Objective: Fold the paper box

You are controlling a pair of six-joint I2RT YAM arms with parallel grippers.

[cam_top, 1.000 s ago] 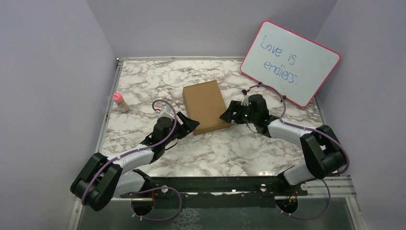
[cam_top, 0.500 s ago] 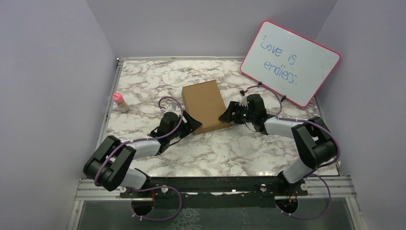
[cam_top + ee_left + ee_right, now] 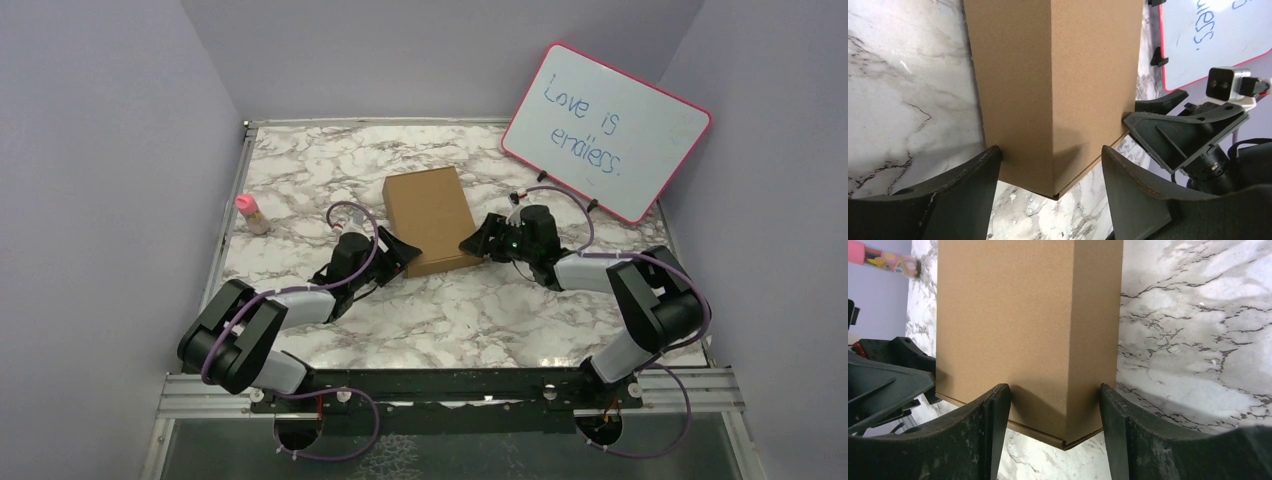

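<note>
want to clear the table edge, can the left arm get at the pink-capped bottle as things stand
Probably yes: the pink-capped bottle stands alone on bare marble, left of the left tool, whose open fingers straddle the paper box corner.

Plain lilac walls on three sides. White-and-grey marbled surface, evenly lit. Pink-framed whiteboard leaning at right wall. Small pink-capped bottle near left edge.

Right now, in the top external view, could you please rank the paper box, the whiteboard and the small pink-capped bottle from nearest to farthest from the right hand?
1. The paper box: directly left of the right hand, whose fingers straddle its near right corner.
2. The whiteboard: behind and to the right, propped against the wall.
3. The pink-capped bottle: farthest, beyond the box at the table's left edge.
</note>
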